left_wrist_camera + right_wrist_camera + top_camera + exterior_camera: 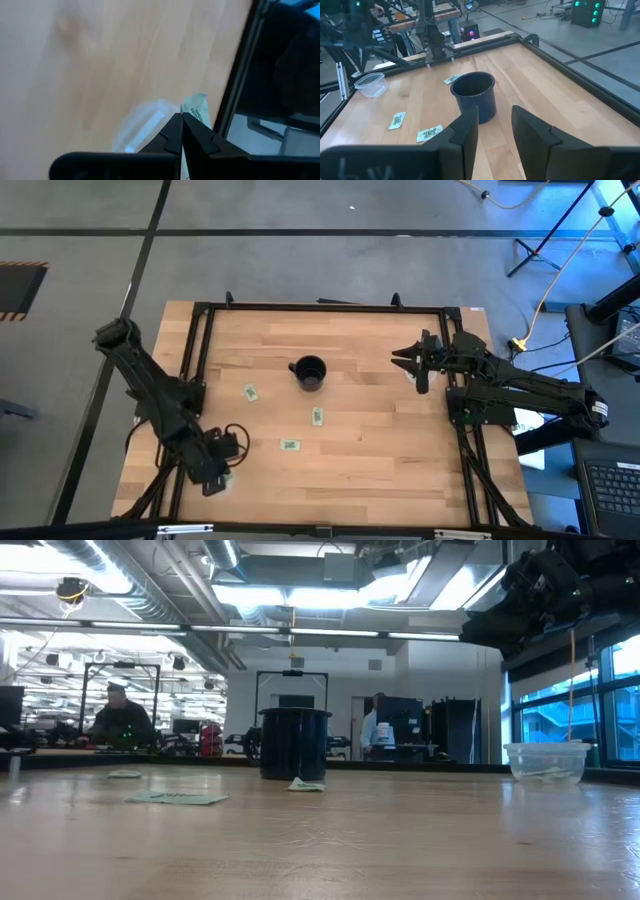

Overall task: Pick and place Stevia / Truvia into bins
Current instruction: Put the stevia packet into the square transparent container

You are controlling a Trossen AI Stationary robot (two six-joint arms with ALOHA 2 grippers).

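Note:
Three pale green Stevia packets lie flat on the wooden table: one left of the black cup, one nearer than the cup, one nearer still. My left gripper is at the table's near left corner, shut on another packet over a clear bin. My right gripper hangs open and empty above the table's right side. A second clear bin stands below it with packets inside. My left gripper pinches a Stevia packet between its two fingertips. The packet's printed end sticks out past the tips, lifted above the clear bin and the table. How far back it reaches between the fingers is hidden by the fingers themselves.
The black cup stands upright in the table's middle. A black metal frame runs round the table, and its rail passes close to my left gripper. People sit and stand in the room beyond the far edge.

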